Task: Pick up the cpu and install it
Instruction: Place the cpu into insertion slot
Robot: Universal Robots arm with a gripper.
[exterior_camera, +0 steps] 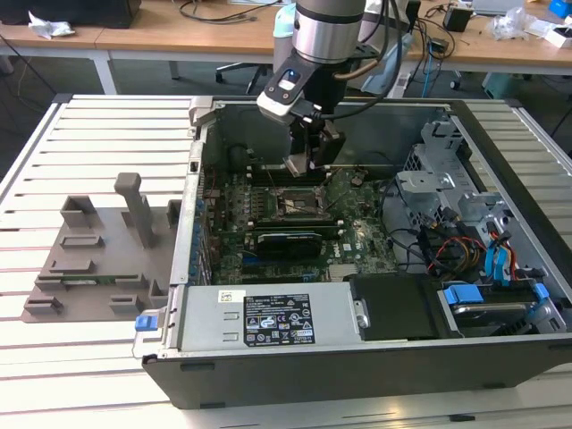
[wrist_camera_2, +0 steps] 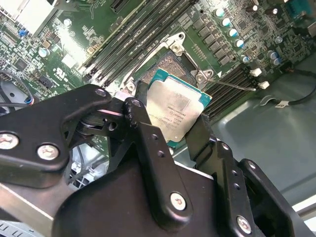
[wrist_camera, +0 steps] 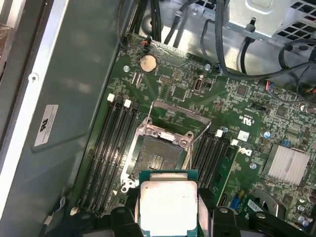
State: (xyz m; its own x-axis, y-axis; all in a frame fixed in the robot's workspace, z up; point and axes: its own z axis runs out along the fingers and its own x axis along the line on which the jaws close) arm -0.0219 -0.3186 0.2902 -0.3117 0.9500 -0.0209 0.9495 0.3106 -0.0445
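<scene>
On the exterior view's left, a grey plastic fixture (exterior_camera: 98, 250) lying on the slatted surface (exterior_camera: 36, 375), well apart from the work. Next along, the open computer case (exterior_camera: 357, 371) with the green board (exterior_camera: 357, 241) inside. Near the middle, the claw (exterior_camera: 304, 165) hanging down over the board. In the second wrist view, closed tight on the cpu (wrist_camera_2: 177, 111), one black finger (wrist_camera_2: 143, 128) on each of two opposite edges. Cpu up in the air, silver lid up, close above the socket (wrist_camera: 158, 155) and not yet in it. Socket bare, with the metal frame (wrist_camera: 163, 131) flipped open and the thin lever (wrist_camera_2: 232, 85) swung out. Hard to tell: quite flat in the grip, or a bit tipped? Best to keep the cpu level, match its edges to the socket's square, come straight down slowly, and never push or slide on the tiny pins. On the exterior view's right, metal cages (exterior_camera: 438, 179) and coloured cables (exterior_camera: 465, 246), well clear of the claw.
</scene>
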